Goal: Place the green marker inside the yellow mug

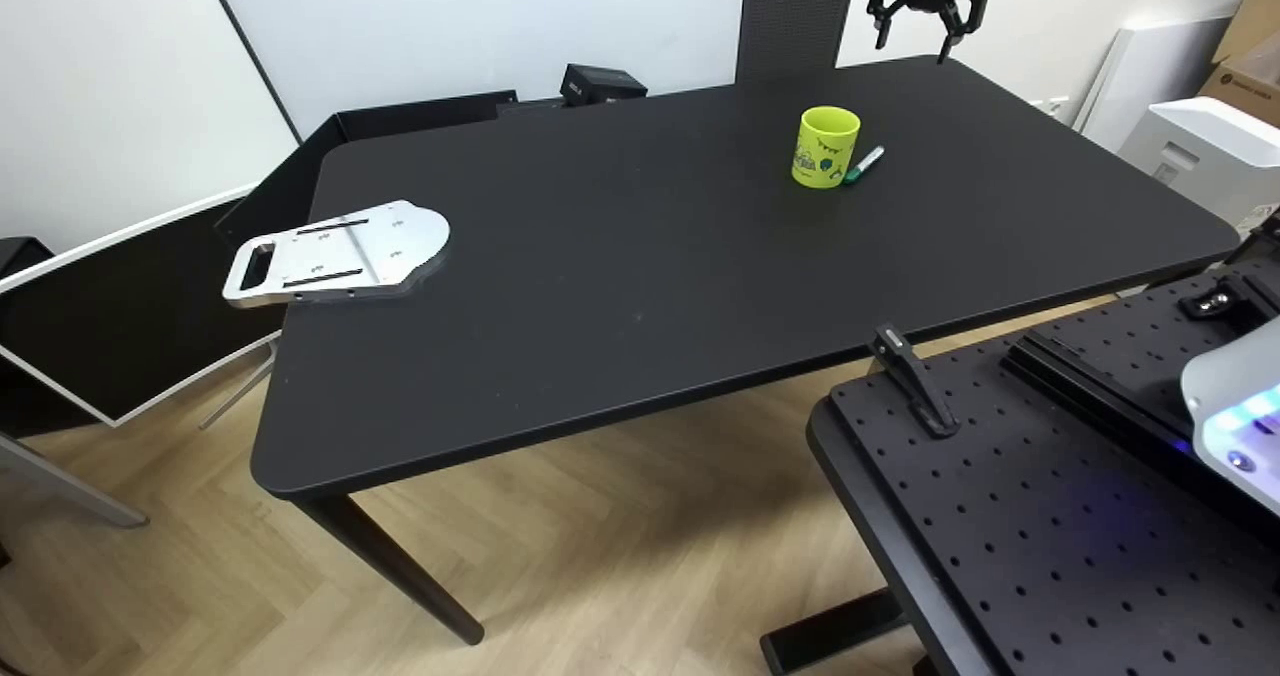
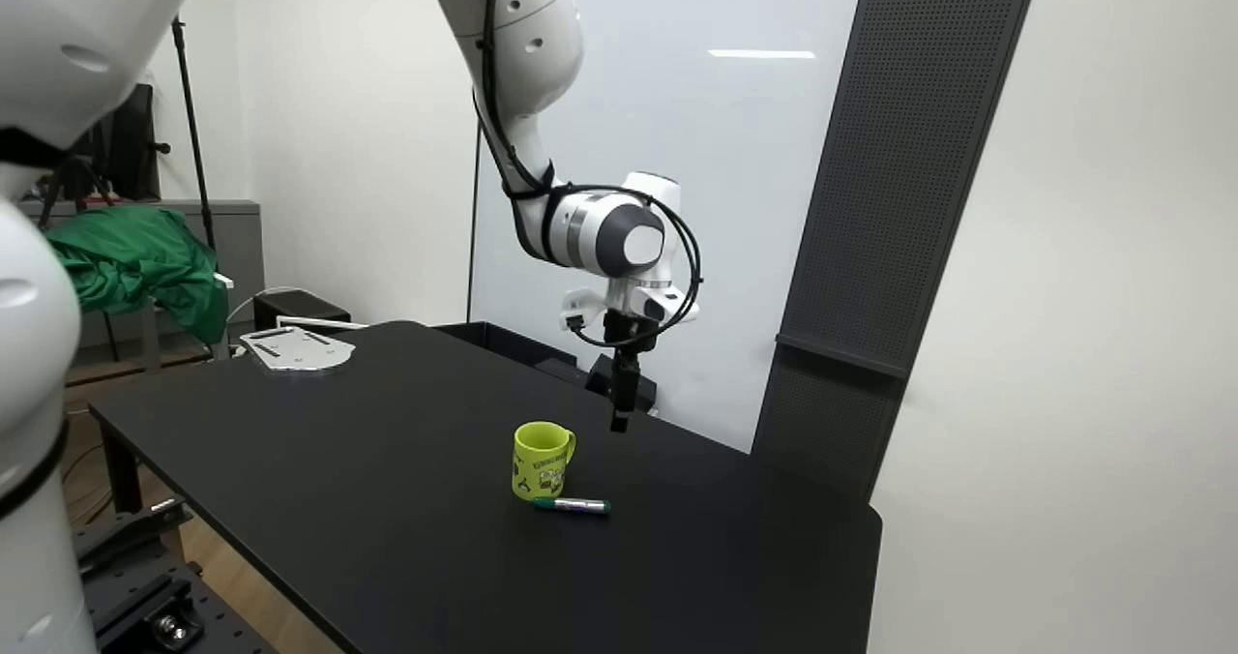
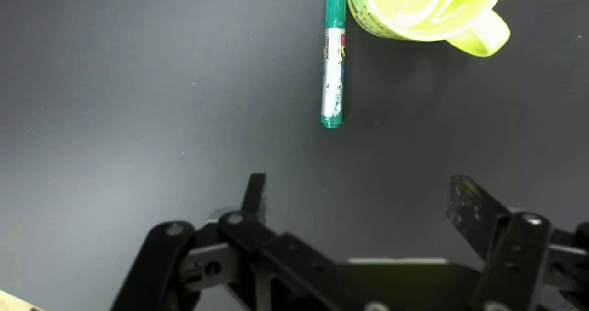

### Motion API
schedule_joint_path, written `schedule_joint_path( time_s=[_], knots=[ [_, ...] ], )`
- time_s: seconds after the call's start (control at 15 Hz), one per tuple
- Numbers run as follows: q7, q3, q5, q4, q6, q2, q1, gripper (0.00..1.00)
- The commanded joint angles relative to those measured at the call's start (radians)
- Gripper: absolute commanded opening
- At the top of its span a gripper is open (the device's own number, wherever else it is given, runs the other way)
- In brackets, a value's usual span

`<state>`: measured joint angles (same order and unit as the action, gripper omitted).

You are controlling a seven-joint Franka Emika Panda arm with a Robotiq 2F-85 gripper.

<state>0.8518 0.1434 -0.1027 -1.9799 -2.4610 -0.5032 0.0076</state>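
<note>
green marker lying flat, just outside yellow mug, mug upright

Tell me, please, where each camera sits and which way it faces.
In an exterior view, from above, we look down across the table toward a white panel; the open gripper shows at top, probably the robot's base at right.
In an exterior view, close beside the arm, we look slantwise over the table; arm and gripper show.
The wrist view, on the wrist, looks down on the green marker and yellow mug; of the robot, only the gripper shows.
Both exterior views share marker, mug and silvery plate.
</note>
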Motion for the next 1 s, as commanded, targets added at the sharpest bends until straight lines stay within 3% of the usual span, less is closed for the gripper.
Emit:
schedule_joint_path(
  time_s=[0.0,0.93],
  knots=[
    [0.07,0.02,-0.019,0.037,-0.014,-0.069,0.01,1.0],
    [0.13,0.031,-0.023,0.067,-0.092,-0.214,0.058,1.0]
  ],
)
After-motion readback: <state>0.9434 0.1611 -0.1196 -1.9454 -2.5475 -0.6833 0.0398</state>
